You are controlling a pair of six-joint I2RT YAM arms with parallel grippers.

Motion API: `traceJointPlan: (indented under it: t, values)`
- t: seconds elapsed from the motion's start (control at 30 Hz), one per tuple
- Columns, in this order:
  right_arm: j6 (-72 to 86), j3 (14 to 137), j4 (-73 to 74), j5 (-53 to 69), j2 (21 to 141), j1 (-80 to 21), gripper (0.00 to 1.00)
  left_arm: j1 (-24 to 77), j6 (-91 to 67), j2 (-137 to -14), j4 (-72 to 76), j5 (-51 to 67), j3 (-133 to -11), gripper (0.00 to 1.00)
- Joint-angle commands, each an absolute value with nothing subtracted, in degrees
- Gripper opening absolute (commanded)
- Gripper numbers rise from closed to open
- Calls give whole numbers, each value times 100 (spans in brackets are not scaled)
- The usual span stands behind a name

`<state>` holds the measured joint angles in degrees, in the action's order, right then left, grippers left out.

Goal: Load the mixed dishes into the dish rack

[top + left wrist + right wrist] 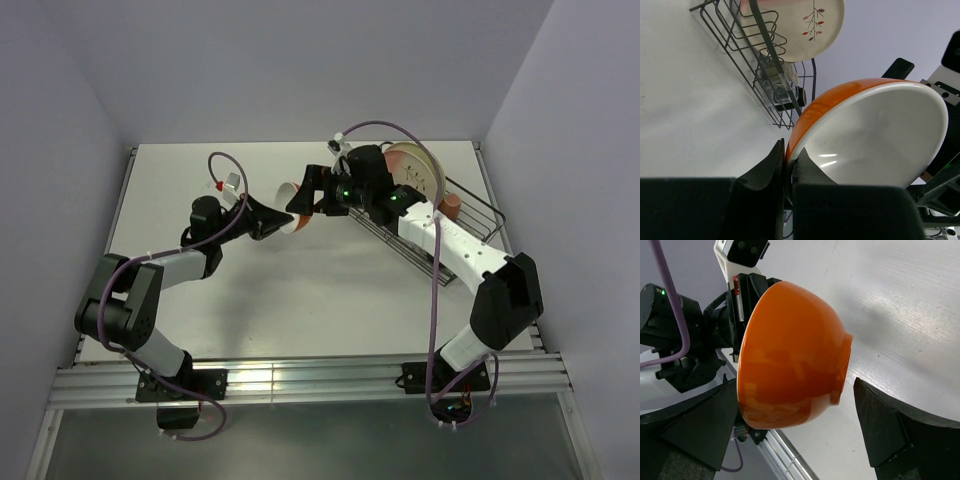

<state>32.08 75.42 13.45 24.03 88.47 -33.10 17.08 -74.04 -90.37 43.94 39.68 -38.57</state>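
The top external camera is looking down from above and behind the arm bases, taking in the whole table [300, 290] from afar. The left wrist camera is peering along the left gripper [788, 162], very near the orange bowl [875, 135], facing the dish rack [775, 52]. The right wrist camera is facing that bowl's outside up close, looking toward the left gripper. All three views are sharing the bowl.

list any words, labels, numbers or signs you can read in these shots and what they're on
No readable text in any view.
orange bowl: plain, no mark or stamp showing.
plate in the dish rack: a sprig drawing only, no letters.
green light: just a lamp, no lettering beside it that can be made out.
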Motion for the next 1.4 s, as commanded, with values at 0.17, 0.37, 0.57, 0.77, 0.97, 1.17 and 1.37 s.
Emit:
traceJointPlan:
  t: [0.17, 0.37, 0.57, 0.77, 0.97, 1.17, 1.37]
  values:
    - [3919, 7532, 949, 2698, 9034, -3331, 97, 1793, -7585, -8868, 5150, 4060, -3902, 0]
    - [4016, 7567, 896, 2795, 9140, -3340, 91, 1802, -7576, -8851, 5150, 4087, -3850, 0]
    - [3929, 7497, 800, 2900, 9097, -3349, 68, 1811, -7576, -8886, 5168, 4069, -3841, 1]
    - [3823, 7409, 747, 2944, 9044, -3349, 40, 1811, -7585, -8921, 5151, 4061, -3858, 15]
    - [3850, 7356, 642, 3006, 9044, -3340, 32, 1819, -7453, -8851, 4957, 4052, -3911, 41]
    - [3744, 7427, 659, 2962, 9044, -3322, 30, 1819, -7321, -8771, 4781, 4025, -3902, 58]
    - [3639, 7427, 668, 2918, 9000, -3217, 29, 1811, -7172, -8684, 4615, 4034, -3911, 61]
